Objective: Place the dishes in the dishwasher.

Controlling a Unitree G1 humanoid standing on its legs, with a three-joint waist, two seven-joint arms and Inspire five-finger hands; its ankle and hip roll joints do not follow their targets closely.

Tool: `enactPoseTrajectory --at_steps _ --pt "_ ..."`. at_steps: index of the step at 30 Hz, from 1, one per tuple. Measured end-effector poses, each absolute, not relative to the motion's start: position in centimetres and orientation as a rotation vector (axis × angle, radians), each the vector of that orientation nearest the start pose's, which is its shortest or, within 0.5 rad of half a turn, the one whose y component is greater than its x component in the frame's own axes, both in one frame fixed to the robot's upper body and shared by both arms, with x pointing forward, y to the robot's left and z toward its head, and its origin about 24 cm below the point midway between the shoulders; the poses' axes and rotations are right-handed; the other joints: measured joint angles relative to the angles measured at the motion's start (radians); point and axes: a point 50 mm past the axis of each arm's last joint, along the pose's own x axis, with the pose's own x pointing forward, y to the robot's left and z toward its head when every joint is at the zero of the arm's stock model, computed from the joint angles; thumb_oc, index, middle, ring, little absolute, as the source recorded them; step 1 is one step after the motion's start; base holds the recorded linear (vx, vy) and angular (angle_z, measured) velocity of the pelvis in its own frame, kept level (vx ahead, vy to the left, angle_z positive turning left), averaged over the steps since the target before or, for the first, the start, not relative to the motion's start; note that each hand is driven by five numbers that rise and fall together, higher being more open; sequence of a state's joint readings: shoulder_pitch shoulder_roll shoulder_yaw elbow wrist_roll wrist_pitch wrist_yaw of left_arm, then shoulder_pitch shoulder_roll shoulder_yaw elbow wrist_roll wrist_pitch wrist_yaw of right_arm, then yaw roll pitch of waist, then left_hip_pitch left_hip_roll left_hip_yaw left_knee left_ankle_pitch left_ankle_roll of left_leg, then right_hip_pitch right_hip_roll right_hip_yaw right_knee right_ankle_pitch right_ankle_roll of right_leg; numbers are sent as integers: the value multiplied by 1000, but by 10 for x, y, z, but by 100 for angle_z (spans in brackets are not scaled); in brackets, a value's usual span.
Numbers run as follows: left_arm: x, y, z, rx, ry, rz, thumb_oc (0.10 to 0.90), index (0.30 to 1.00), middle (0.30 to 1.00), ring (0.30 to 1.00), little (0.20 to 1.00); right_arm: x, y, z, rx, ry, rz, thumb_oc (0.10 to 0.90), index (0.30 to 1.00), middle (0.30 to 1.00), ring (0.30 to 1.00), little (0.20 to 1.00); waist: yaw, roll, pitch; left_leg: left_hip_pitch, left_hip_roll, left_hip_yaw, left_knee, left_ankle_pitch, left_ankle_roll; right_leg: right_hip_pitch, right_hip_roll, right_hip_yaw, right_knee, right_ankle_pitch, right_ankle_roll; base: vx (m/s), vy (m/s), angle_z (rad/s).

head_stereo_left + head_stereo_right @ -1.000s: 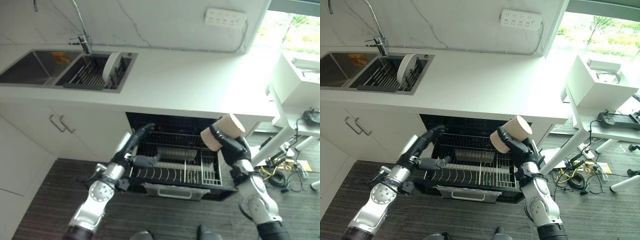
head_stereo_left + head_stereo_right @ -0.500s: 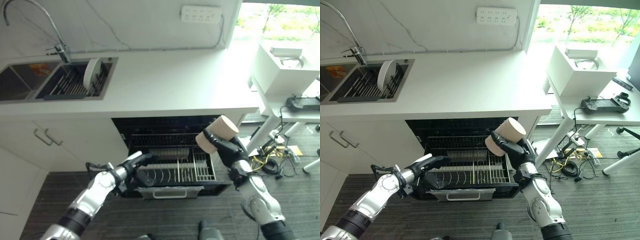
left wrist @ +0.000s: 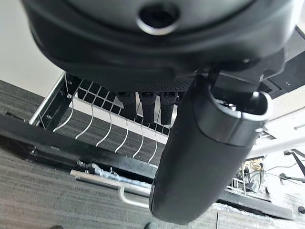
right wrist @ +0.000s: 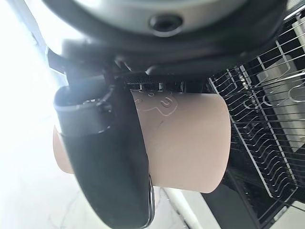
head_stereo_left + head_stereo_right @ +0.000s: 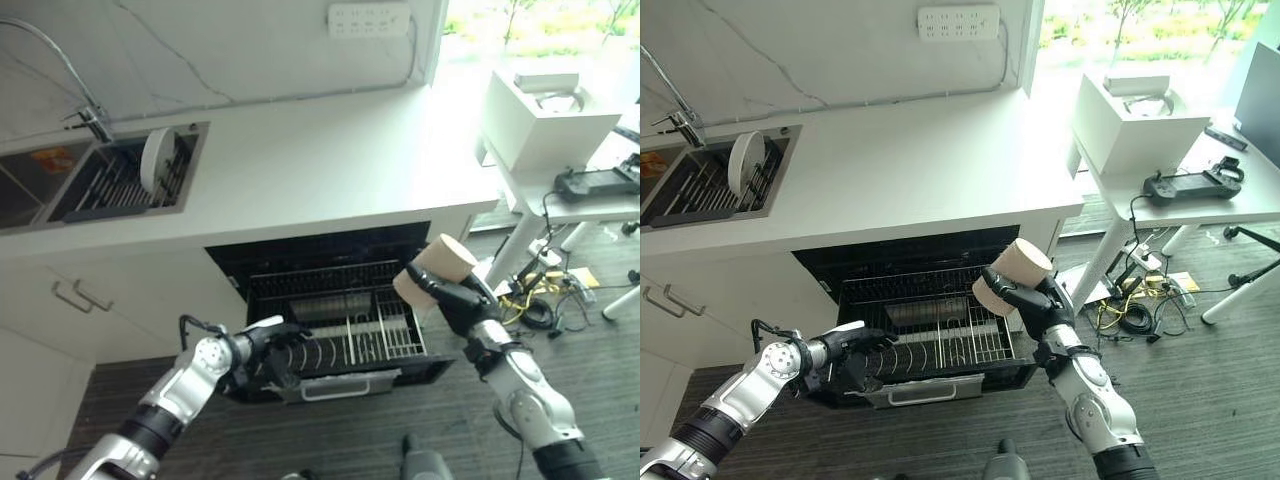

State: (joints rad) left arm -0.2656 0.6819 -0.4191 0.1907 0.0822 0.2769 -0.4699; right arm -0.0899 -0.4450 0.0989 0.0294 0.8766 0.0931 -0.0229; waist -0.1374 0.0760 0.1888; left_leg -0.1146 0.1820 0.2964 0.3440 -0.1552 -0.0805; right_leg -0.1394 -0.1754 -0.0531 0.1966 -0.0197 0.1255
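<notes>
Sideways, beige cup (image 4: 183, 143) wrapped by right hand (image 5: 1040, 305) fingers (image 4: 107, 157).

The left hand (image 5: 262, 342) has dropped from above the dishwasher rack (image 5: 340, 335) to its front left edge, fingers still spread.

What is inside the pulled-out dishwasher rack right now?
The dishwasher rack shows bare wire tines and no dishes in its visible part. The left hand covers its front left corner. The cup is held in the right hand, above the rack's right side.
</notes>
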Motion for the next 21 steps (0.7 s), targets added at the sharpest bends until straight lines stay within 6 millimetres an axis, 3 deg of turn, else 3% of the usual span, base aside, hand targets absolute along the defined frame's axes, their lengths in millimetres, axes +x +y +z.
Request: enactPoseTrajectory --at_steps 5,16,21 --pt "280 197 43 800 438 -645 800 900 900 900 900 271 -206 68 398 90 111 400 300 300 300 300 4 21 56 -28 -9 0 1 7 4 -28 -8 2 4 10 4 -26 13 1" --pt "279 193 47 756 589 -782 800 900 900 900 900 277 -204 77 389 63 121 400 300 300 300 300 8 -5 105 -63 -7 -9 -1 12 5 -60 -6 -9 10 11 3 -37 -19 2" --pt "294 188 72 801 604 -842 800 900 900 900 900 282 -199 84 385 45 139 400 300 300 300 300 16 -18 147 -82 -7 -25 7 13 3 -64 -6 -21 10 11 3 -52 -17 8"
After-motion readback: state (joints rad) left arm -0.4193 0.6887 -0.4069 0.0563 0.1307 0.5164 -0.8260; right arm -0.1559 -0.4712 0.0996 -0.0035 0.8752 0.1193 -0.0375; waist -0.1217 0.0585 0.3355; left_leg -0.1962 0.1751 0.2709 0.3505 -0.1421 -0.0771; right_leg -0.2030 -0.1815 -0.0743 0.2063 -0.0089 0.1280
